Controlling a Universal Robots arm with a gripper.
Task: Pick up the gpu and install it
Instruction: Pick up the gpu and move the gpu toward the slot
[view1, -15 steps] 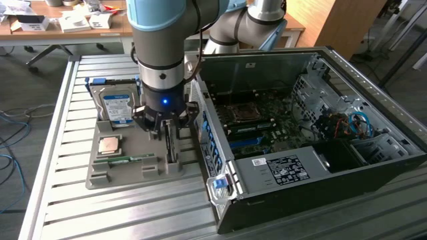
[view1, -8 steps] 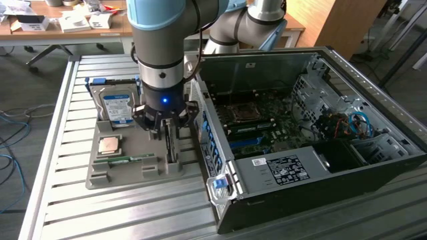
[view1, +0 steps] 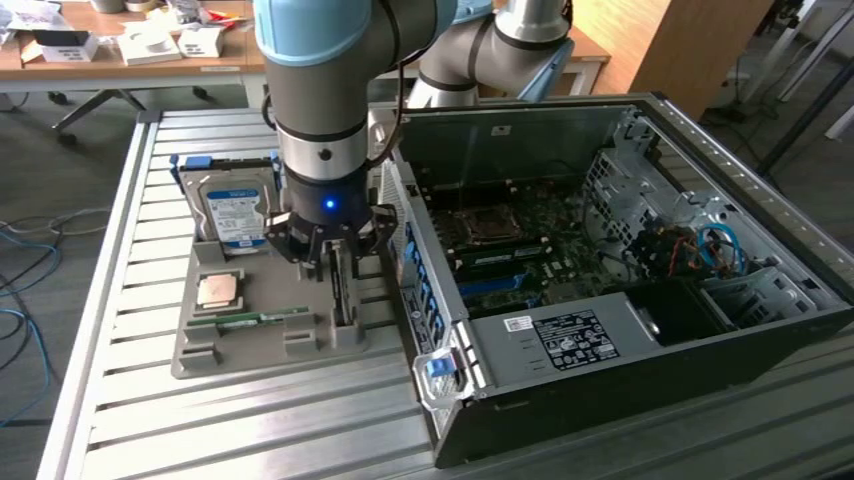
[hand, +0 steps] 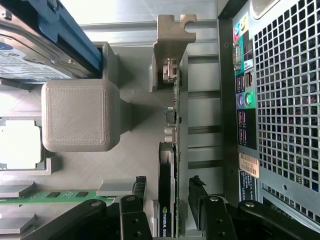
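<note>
The gpu (view1: 344, 305) stands on its long edge in a slot of the grey holder (view1: 200, 350), at the holder's side nearest the computer case (view1: 747, 200); the wrist view shows its metal bracket (hand: 172, 30) at the far end and a printed label near the camera. The gripper (view1: 336, 262) hangs straight down over the card with its two fingers (hand: 140, 192) apart, one on each side. A gap shows on both sides, so nothing is clamped. On the exterior view's right, the perforated rear wall of the case (hand: 280, 100), with its ports, runs just beside the slot and leaves little room for that finger. On the other side a square grey block (hand: 80, 115) of the holder rises near the card. Farther out on the holder lie one silver hard drive (view1: 238, 205) with a blue-white label, one square processor chip (view1: 220, 290) and one slim green memory stick (view1: 254, 320), each in its own recess and well apart from the fingers. The holder and the single open case share the slatted metal table (view1: 200, 430); the motherboard (view1: 507, 240) lies exposed inside the case.
</note>
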